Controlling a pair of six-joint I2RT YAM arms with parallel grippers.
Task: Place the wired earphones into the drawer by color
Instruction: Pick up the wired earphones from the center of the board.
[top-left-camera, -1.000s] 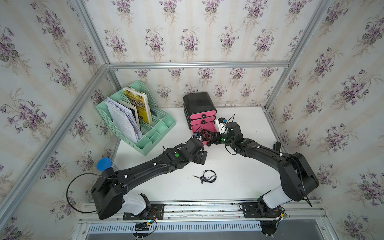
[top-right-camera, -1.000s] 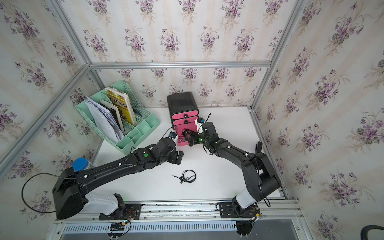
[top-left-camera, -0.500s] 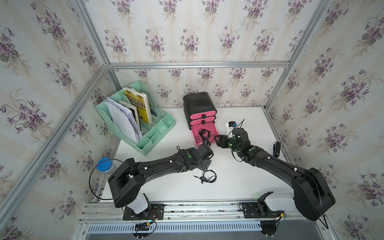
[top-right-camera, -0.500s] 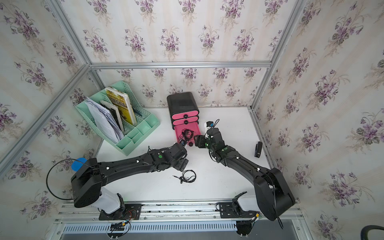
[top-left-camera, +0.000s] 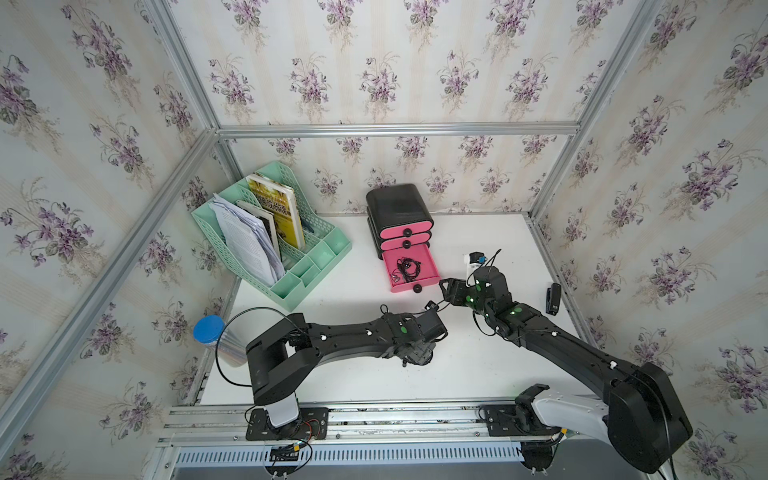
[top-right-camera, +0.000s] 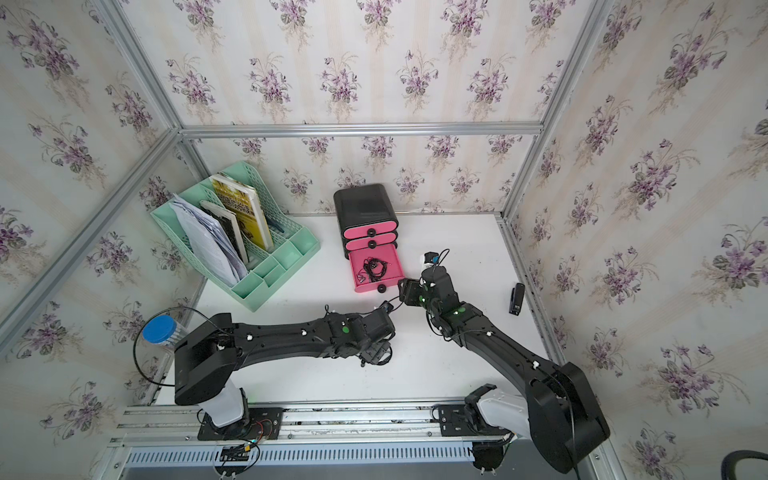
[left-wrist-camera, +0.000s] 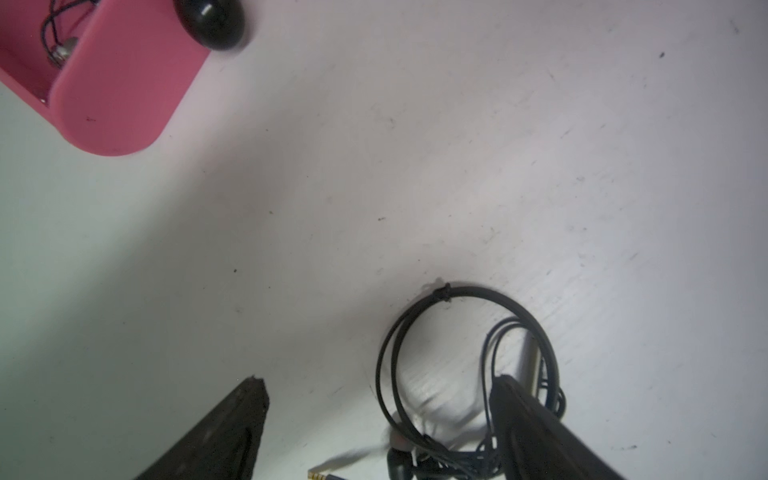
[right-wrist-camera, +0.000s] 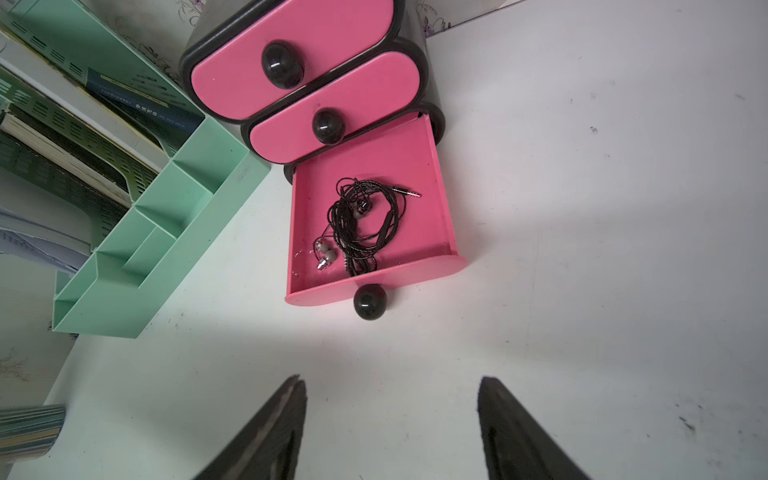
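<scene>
The black drawer unit (top-left-camera: 399, 208) has pink fronts. Its bottom drawer (top-left-camera: 430, 259) (right-wrist-camera: 419, 166) is pulled out and holds one black bundle of wired earphones (top-left-camera: 407, 269) (right-wrist-camera: 361, 220). Another black earphone coil (left-wrist-camera: 469, 374) lies on the white table under my left gripper (left-wrist-camera: 378, 386) (top-left-camera: 417, 357). That gripper is open and straddles the coil, one finger (left-wrist-camera: 536, 432) overlapping the cable. In both top views the coil is almost hidden; only a bit of cable (top-right-camera: 363, 364) pokes out. My right gripper (right-wrist-camera: 390, 386) (top-left-camera: 444, 291) is open and empty, just to the right of the open drawer's knob (right-wrist-camera: 370, 301).
A mint-green file organizer (top-left-camera: 320, 253) with books and papers stands at the back left. A blue-lidded jar (top-left-camera: 210, 330) sits at the table's left edge. A black stapler (top-left-camera: 552, 297) lies near the right edge.
My left gripper has come back from the drawer and dropped over the black coil on the table, its fingers narrowing a little. My right gripper has drawn back from the drawer.
</scene>
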